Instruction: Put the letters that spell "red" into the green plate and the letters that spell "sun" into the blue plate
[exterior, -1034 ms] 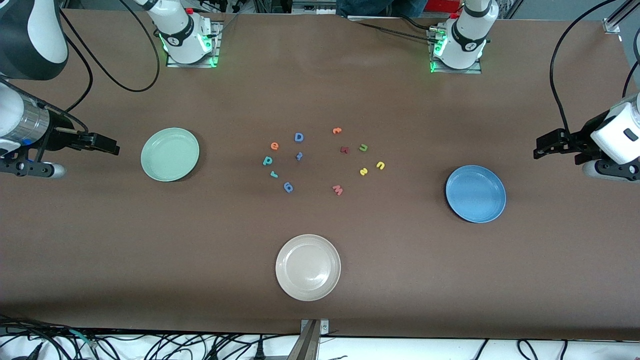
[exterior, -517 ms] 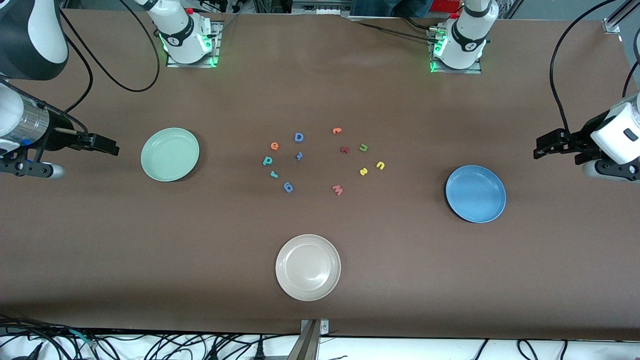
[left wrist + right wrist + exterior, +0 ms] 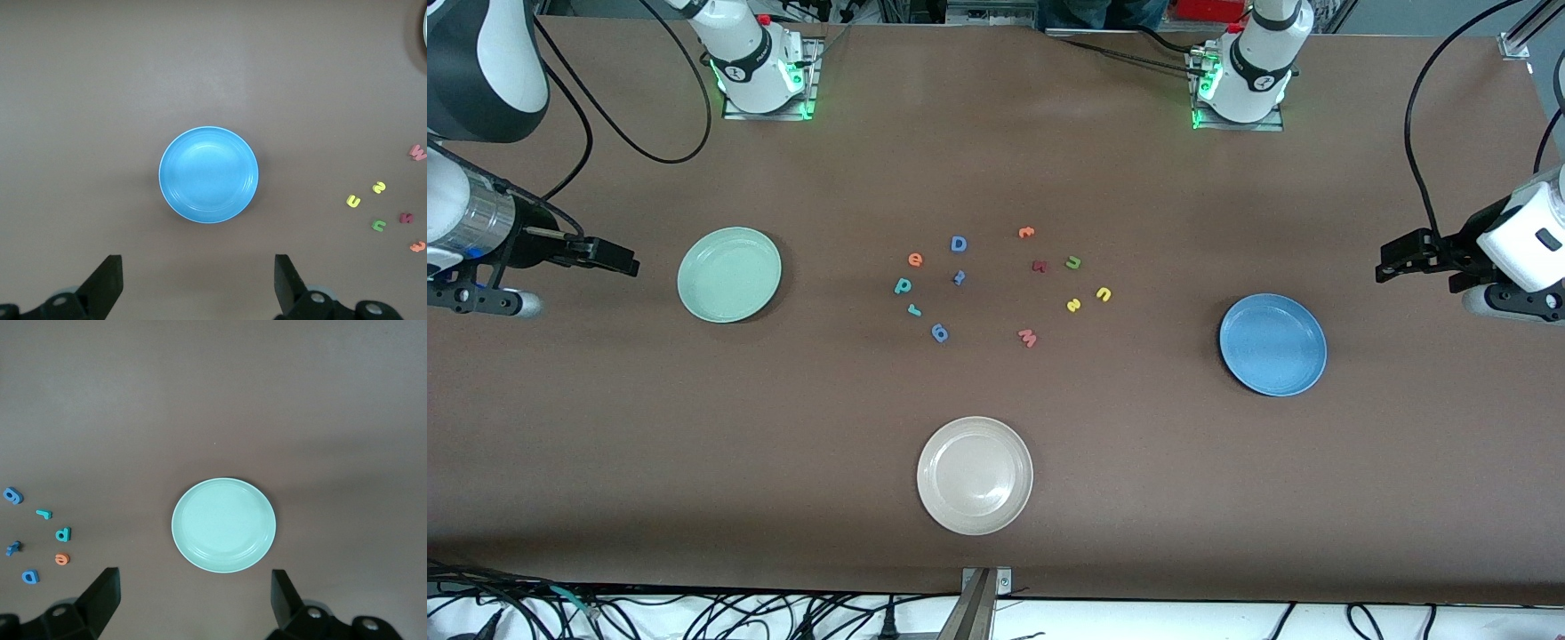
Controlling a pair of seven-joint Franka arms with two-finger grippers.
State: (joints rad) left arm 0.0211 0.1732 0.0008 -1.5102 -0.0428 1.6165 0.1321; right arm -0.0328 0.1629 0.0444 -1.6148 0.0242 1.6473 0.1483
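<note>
The green plate point(image 3: 729, 274) point(image 3: 223, 525) lies toward the right arm's end of the table, the blue plate point(image 3: 1272, 345) point(image 3: 208, 175) toward the left arm's end; both hold nothing. Between them lie the orange "e" point(image 3: 915, 260), teal "d" point(image 3: 903, 285) and teal "r" point(image 3: 913, 310), and closer to the blue plate the olive "n" point(image 3: 1073, 262), yellow "u" point(image 3: 1104, 293) and yellow "s" point(image 3: 1073, 305). My right gripper point(image 3: 628, 263) point(image 3: 193, 603) hovers open beside the green plate. My left gripper point(image 3: 1384, 268) point(image 3: 198, 287) hovers open beside the blue plate.
A beige-white plate point(image 3: 975, 476) sits nearer the front camera. Among the letters lie a blue "D" point(image 3: 958, 244), a small blue "t" point(image 3: 959, 277), a blue "g" point(image 3: 939, 332), an orange "t" point(image 3: 1026, 233), a dark red letter point(image 3: 1040, 266) and a pink "w" point(image 3: 1028, 337).
</note>
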